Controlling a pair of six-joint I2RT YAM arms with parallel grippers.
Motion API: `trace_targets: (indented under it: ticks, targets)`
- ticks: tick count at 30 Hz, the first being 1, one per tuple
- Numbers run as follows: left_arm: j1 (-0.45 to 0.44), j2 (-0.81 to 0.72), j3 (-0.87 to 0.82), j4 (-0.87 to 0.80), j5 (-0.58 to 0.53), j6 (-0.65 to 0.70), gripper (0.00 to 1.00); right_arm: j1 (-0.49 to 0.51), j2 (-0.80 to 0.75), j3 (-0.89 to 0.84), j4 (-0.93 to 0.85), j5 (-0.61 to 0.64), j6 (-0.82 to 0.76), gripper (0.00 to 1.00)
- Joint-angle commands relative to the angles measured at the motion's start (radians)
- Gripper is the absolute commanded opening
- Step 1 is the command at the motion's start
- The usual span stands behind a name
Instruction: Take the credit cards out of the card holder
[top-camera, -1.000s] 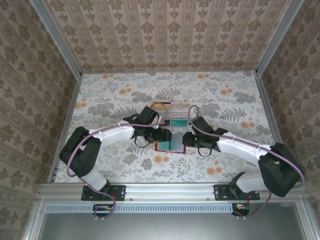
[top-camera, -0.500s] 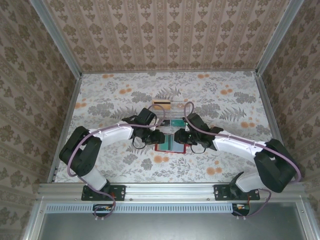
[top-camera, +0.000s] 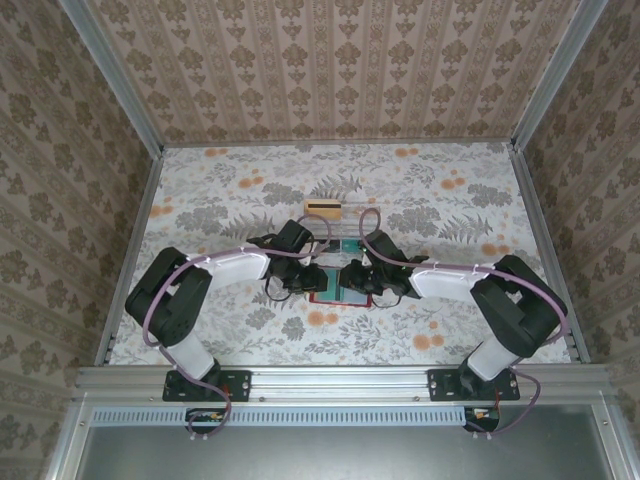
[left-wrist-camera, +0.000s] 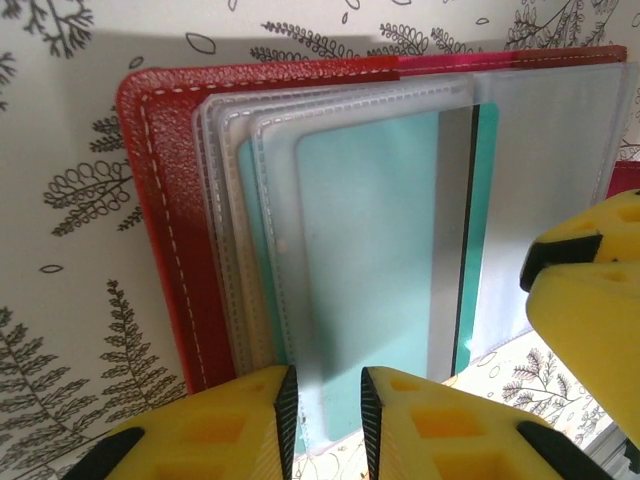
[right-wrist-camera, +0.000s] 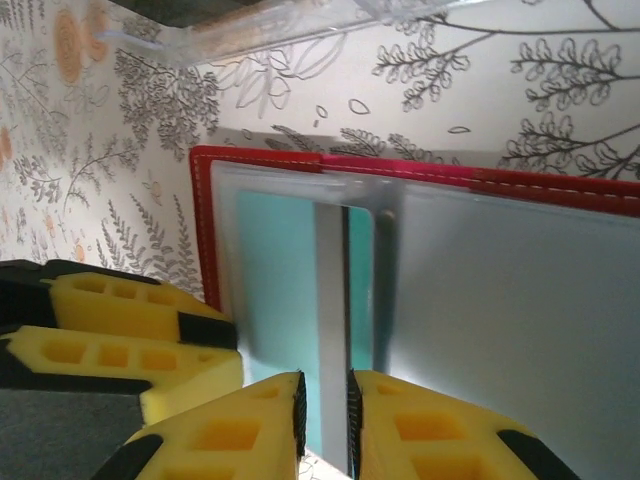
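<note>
Now the card holder (top-camera: 340, 289) lies open at the centre of the top view. It is red with white stitching, and its frosted sleeve (left-wrist-camera: 550, 150) shows a teal card (left-wrist-camera: 370, 240) with a dark stripe. At the bottom of each wrist view, the left gripper (left-wrist-camera: 326, 395) and right gripper (right-wrist-camera: 326, 400) have their jaws drawn narrow, partly open over the sleeve.
</note>
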Motion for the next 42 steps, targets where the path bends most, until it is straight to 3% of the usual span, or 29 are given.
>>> trace_targets:
  ticks: [1,17,20,23,42]
  targets:
    - [0.004,0.016,-0.017,-0.005,-0.019,0.003,0.27,-0.015,0.026,-0.021,0.036,-0.021,0.043,0.23]
    - [-0.004,0.025,-0.022,0.0,-0.017,-0.005,0.25,-0.03,0.106,-0.031,0.144,-0.099,0.074,0.17]
    - [-0.005,0.026,-0.021,0.0,-0.018,-0.003,0.25,-0.03,0.109,-0.032,0.149,-0.104,0.073,0.12]
    - [-0.005,0.025,-0.021,-0.002,-0.019,-0.004,0.25,-0.033,0.107,-0.038,0.153,-0.104,0.075,0.0]
    - [0.011,0.042,-0.031,-0.03,-0.037,-0.004,0.15,-0.116,-0.003,-0.123,0.106,-0.137,0.014,0.02]
